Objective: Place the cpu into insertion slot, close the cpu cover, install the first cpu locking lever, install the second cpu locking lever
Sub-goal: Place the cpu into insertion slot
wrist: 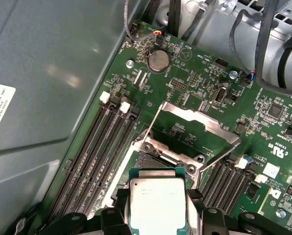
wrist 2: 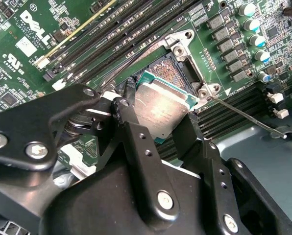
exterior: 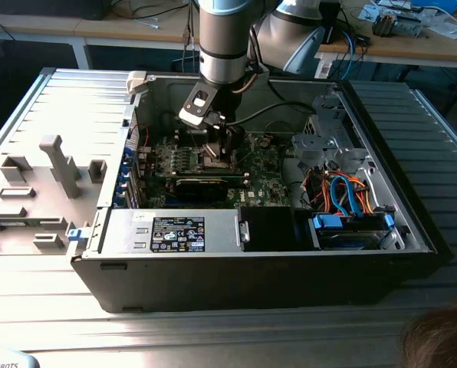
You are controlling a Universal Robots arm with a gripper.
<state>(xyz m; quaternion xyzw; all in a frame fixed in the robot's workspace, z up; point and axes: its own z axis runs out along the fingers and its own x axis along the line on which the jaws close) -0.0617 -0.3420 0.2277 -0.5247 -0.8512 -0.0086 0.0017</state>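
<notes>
My gripper (wrist 2: 160,122) is shut on the cpu (wrist 2: 163,110), a flat square chip with a silver-grey top, gripped by two opposite edges. The chip hangs tilted just over the insertion slot (wrist 2: 166,71), whose brownish-gold contacts show past its far edge. In the first wrist view the cpu (wrist: 158,203) sits between the black fingers (wrist: 205,218), with the slot (wrist: 147,161) right beyond it. The cpu cover (wrist: 197,117), a grey metal frame, stands swung up and open behind the slot. A thin wire lever (wrist 2: 244,115) sticks out beside the slot. In the exterior view the gripper (exterior: 221,146) is low over the green board (exterior: 263,172).
Long black memory slots (wrist: 104,147) run on both sides of the socket. A black expansion card (exterior: 202,184) lies nearby, with a power supply box (exterior: 182,230) in front. Cables (exterior: 343,192) and a drive cage (exterior: 324,142) fill the exterior view's right. A person's hair (exterior: 439,337) shows at bottom right.
</notes>
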